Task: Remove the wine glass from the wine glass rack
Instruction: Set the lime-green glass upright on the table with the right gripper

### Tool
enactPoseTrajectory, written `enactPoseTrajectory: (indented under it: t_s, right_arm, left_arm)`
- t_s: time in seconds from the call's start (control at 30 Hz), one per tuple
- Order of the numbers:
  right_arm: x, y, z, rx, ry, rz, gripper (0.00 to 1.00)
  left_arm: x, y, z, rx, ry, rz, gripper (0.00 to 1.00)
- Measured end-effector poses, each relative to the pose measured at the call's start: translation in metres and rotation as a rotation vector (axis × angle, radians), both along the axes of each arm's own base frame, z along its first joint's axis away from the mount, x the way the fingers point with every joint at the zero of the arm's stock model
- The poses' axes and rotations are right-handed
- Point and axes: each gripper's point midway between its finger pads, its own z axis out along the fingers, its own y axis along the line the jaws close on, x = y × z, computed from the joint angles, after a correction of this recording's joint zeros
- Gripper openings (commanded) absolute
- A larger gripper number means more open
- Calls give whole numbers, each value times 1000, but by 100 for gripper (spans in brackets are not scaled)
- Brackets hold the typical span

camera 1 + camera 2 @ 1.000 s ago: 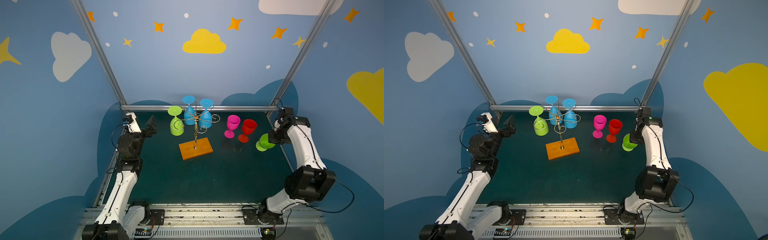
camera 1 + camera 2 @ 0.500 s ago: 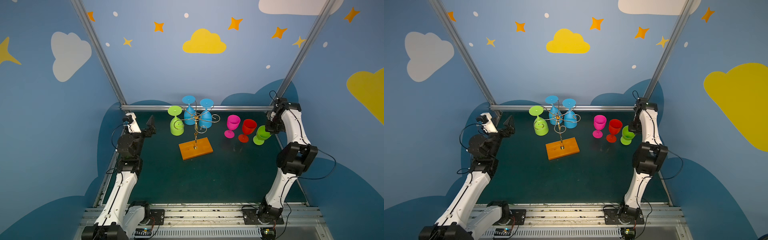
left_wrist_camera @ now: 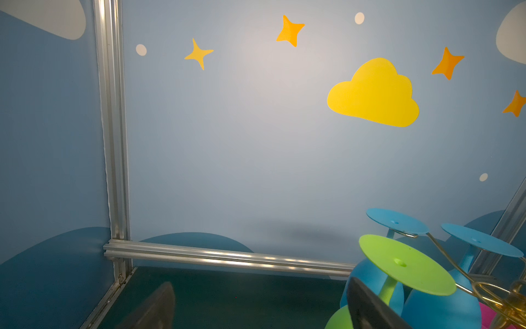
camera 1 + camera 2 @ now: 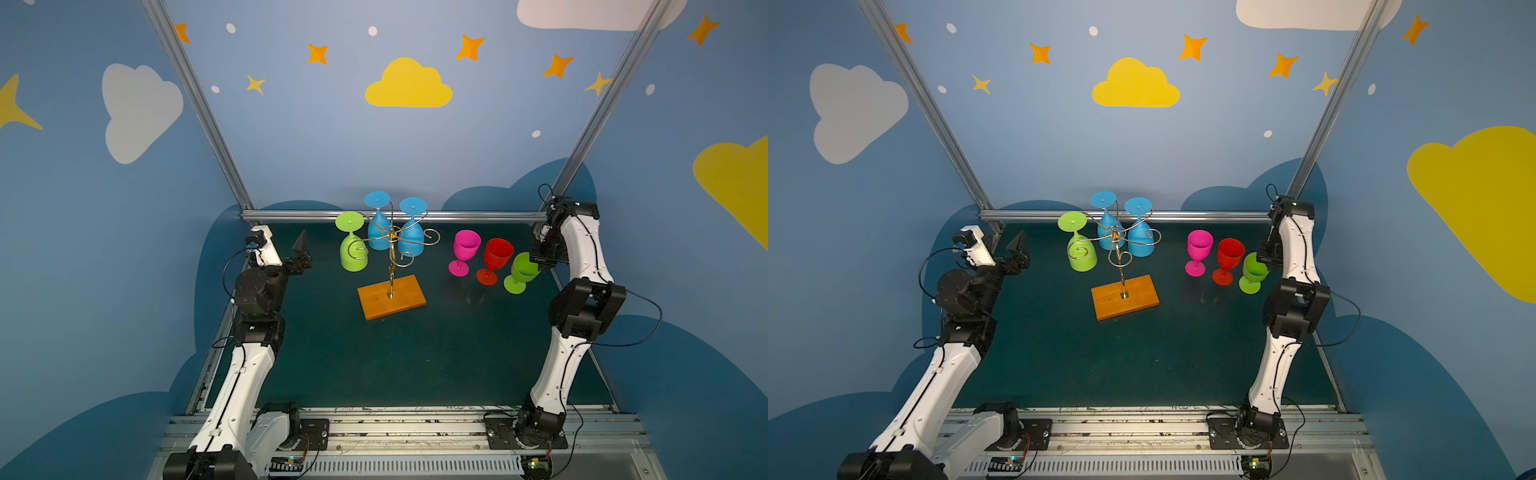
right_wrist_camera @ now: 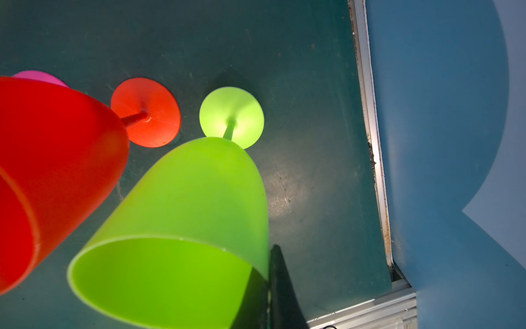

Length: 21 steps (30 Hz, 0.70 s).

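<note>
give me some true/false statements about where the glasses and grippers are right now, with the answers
1. Three glasses hang upside down on the wine glass rack. True: a hanging green glass and two blue glasses.
2. The pink glass hangs on the rack. False: it stands upright on the table, to the right of the rack.
3. The left gripper is open and holds nothing. True.
4. The right gripper is open above the red glass. False: it is shut on the rim of the right-hand green glass, which is beside the red one.
</note>
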Motion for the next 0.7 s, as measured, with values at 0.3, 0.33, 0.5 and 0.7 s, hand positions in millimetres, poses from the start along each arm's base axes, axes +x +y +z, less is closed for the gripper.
enactPoseTrajectory:
  t_s: [0.3,0.33,0.5,0.7]
  right_arm:
    - [0,-5,-2,49,-7,-28,13]
    - [0,-5,-2,56,-11,-33,17]
    - [7,-5,7,79,-52,-39,28]
    - [14,-1,15,117,-97,-37,34]
  left_arm:
    - [-2,0,2,1,-6,2,93]
    - [-2,1,3,1,-7,3,93]
    - [-3,1,3,3,-9,5,93]
    - [-5,1,5,3,-12,9,93]
